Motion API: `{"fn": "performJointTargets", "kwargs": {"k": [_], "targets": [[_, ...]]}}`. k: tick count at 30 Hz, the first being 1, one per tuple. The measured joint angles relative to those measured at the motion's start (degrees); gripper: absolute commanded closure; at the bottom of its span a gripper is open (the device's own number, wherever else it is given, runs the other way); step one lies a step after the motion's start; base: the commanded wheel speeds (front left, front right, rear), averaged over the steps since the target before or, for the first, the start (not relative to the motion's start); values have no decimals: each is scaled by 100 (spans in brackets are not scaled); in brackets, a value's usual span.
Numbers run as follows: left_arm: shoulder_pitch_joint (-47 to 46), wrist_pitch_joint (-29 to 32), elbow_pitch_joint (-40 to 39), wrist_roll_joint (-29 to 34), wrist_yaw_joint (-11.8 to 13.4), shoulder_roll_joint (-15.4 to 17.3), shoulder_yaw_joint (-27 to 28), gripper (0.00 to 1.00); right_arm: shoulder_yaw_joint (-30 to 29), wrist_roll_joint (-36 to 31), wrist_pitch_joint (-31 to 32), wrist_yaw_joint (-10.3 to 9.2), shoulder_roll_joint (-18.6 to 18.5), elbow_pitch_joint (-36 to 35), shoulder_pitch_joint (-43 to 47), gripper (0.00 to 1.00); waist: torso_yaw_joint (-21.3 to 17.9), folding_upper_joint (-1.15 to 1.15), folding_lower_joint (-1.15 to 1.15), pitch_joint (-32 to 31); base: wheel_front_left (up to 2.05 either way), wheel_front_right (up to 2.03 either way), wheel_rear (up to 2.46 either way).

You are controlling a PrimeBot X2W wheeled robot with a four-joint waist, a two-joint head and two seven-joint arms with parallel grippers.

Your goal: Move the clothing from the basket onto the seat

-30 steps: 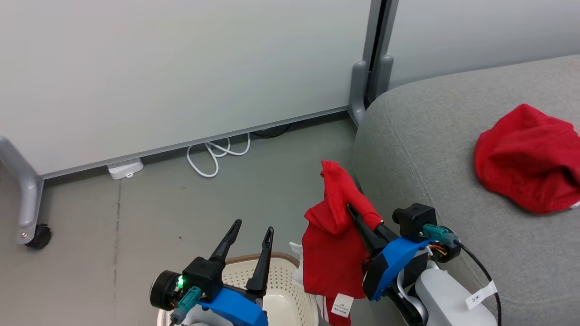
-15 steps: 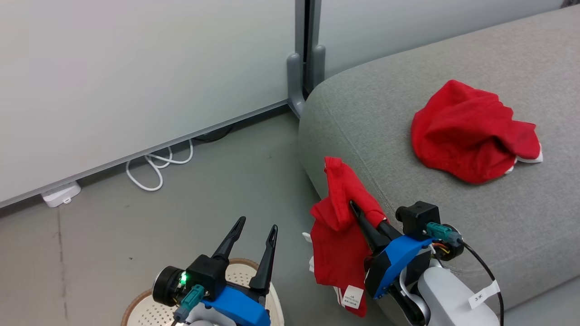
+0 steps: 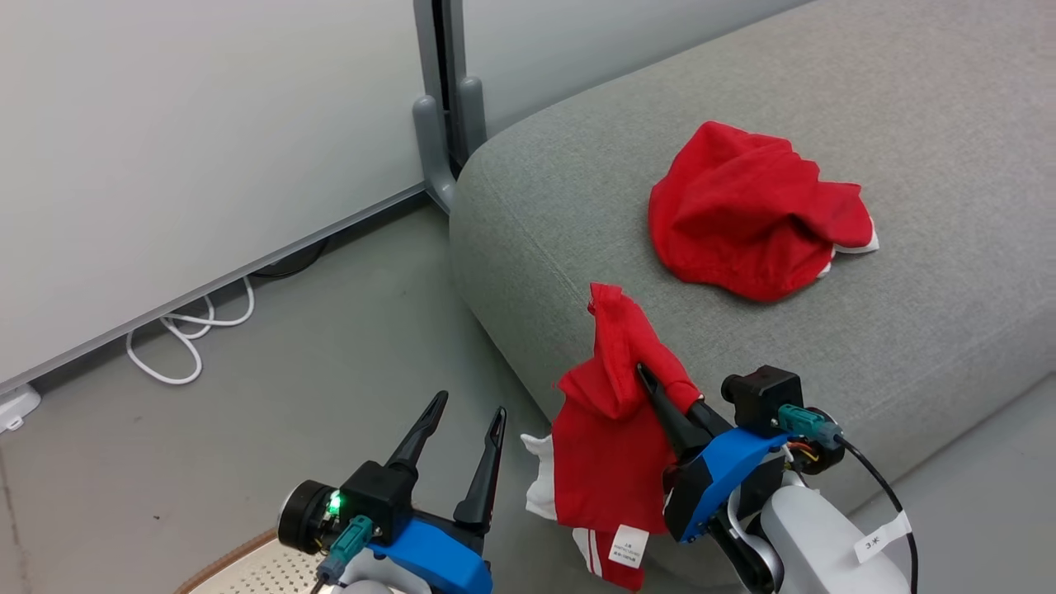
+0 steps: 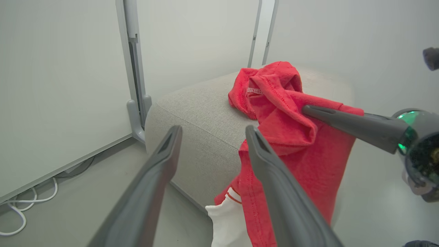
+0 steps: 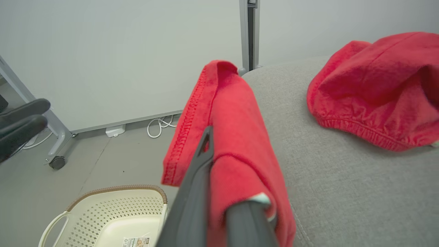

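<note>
White cable (image 3: 186,338): in loose loops on the grey floor (image 3: 330,396) at the far left, close along the foot of the pale wall panel (image 3: 165,124).
Cream-white plastic basket (image 3: 247,569): full of small holes, with a brown woven-look rim; down on the floor at the bottom left. In the right wrist view, open side up, with a paper label on its bottom.
Robot's left gripper (image 3: 470,404): two long dark fingers spread wide apart, with nothing between them; raised over the floor just above the basket, tips pointing up and away. A small green light glowing on its wrist.
Grey upright post (image 3: 441,107): between two wall panels, just behind the left corner of the large light grey fabric seat (image 3: 577,190).
Bright red hanging garment (image 3: 606,445): soft, with a white part, red-and-white stripes and a white tag at its low end. Hangs in the air from the right gripper (image 3: 642,373), in front of the seat's front side and above the floor. Top end flopped over the fingertips. Touching the seat or not: cannot tell.
Right gripper: fingers squeezed together, clamped on the hanging garment, pointing up toward the seat.
Seat: big, rounded at the edges, with a stitched seam along the top; far bigger than the basket.
Rumpled red heap of clothing (image 3: 742,214): a bit of white at its right edge; on top of the seat, well apart from the right gripper.
</note>
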Motion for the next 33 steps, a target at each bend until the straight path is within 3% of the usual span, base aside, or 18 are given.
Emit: {"fn": "performJointTargets", "kwargs": {"k": [10,33], "targets": [[-63,0,15,33,-26,-3,-9,0,-77,-1,-33,0,18,-5,14,100,-366,0,0,107,0,0,0],[-118,0,-26,183,-70,8,41,0,-334,74,1,0,-9,-199,-337,100,-353,0,0,343,0,0,0]]}}
